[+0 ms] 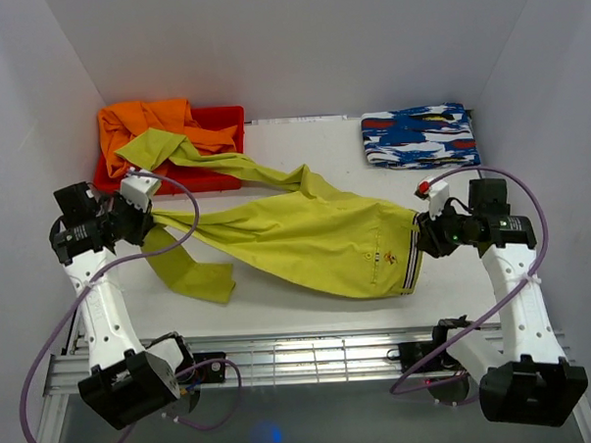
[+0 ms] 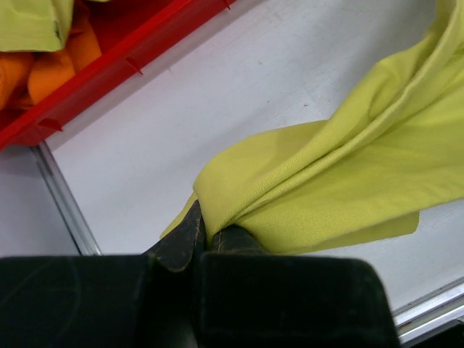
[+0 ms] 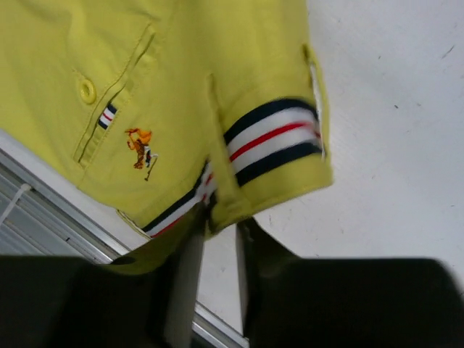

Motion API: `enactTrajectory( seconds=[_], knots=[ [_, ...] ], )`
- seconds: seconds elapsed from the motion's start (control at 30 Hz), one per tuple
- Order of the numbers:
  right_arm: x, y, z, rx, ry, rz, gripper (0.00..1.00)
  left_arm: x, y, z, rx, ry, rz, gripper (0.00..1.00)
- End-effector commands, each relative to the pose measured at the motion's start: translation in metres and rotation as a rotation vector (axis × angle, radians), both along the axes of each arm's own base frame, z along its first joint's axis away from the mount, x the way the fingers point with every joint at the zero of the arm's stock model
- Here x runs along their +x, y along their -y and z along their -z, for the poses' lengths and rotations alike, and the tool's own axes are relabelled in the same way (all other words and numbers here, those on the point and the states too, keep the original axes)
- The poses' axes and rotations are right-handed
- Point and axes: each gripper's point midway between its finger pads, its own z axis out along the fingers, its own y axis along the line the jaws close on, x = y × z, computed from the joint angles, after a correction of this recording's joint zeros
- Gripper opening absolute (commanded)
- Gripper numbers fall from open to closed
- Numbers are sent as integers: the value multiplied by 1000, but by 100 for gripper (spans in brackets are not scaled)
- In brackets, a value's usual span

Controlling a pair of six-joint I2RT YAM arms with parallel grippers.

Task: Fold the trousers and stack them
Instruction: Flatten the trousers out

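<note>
The yellow-green trousers (image 1: pixel 316 235) lie spread across the middle of the table, with the striped waistband (image 1: pixel 413 256) to the right. One leg runs up to the left onto the red tray. My left gripper (image 1: pixel 150 220) is shut on a fold of the other leg (image 2: pixel 341 167), and the cloth is pinched between its tips (image 2: pixel 206 232). My right gripper (image 1: pixel 421 238) is at the waistband's edge. In the right wrist view its jaws (image 3: pixel 221 225) stand slightly apart, with the waistband hem (image 3: pixel 272 138) between the fingertips and table showing through the gap.
A red tray (image 1: pixel 218 122) at the back left holds an orange garment (image 1: pixel 154 125); both show in the left wrist view (image 2: pixel 123 65). A folded blue, white and red patterned cloth (image 1: pixel 419 138) lies at the back right. A metal rail (image 1: pixel 301 359) runs along the near edge.
</note>
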Motion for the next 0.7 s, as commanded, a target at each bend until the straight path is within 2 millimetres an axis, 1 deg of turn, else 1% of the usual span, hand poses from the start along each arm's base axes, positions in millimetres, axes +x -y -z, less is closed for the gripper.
enactTrajectory(
  seconds=[0.0, 0.03, 0.07, 0.1, 0.17, 0.2, 0.23, 0.27, 0.3, 0.33, 0.37, 0.4, 0.43, 0.47, 0.53, 0.57, 0.6, 0.63, 0.67],
  knots=[
    [5, 11, 28, -72, -93, -47, 36, 9, 5, 22, -84, -80, 43, 0],
    [7, 15, 32, -106, -97, -80, 55, 10, 8, 27, -111, -102, 54, 0],
    [10, 18, 37, -124, -118, -91, 65, 11, 10, 31, -134, -126, 56, 1],
    [14, 27, 38, -173, -112, -81, 76, 15, 11, 40, -158, -165, 55, 2],
    [24, 35, 24, -231, -42, -97, 93, 18, 14, 50, -176, -213, 54, 3],
    [23, 34, 17, -238, -21, -114, 93, 20, 14, 60, -195, -253, 44, 4],
    [22, 30, 3, -232, 16, -148, 94, 21, 15, 65, -201, -277, 43, 5],
    [15, 22, -8, -233, 73, -230, 94, 22, 17, 71, -192, -298, 44, 5],
    [4, 5, -16, -171, 96, -303, 92, 23, 18, 75, -201, -318, 38, 5],
    [-11, -3, -15, -148, 77, -346, 83, 25, 20, 83, -207, -348, 37, 6],
    [-23, -19, -20, -137, 117, -417, 80, 27, 18, 87, -204, -368, 24, 6],
    [-31, -29, -20, -136, 130, -464, 78, 29, 18, 91, -215, -388, 8, 6],
    [-32, -36, -19, -140, 154, -492, 76, 29, 18, 96, -223, -409, 0, 6],
    [-43, -49, -15, -147, 173, -556, 74, 33, 17, 102, -233, -436, -7, 6],
    [-47, -62, -15, -125, 178, -570, 74, 36, 15, 108, -254, -472, -41, 6],
    [-50, -77, -16, -114, 196, -625, 73, 38, 13, 113, -265, -497, -53, 6],
    [-52, -83, -15, -106, 175, -625, 72, 42, 12, 111, -266, -498, -62, 6],
    [-55, -91, -15, -99, 165, -650, 69, 44, 12, 111, -277, -506, -72, 6],
    [-62, -107, -12, -89, 154, -716, 67, 46, 11, 110, -283, -508, -76, 6]
  ],
)
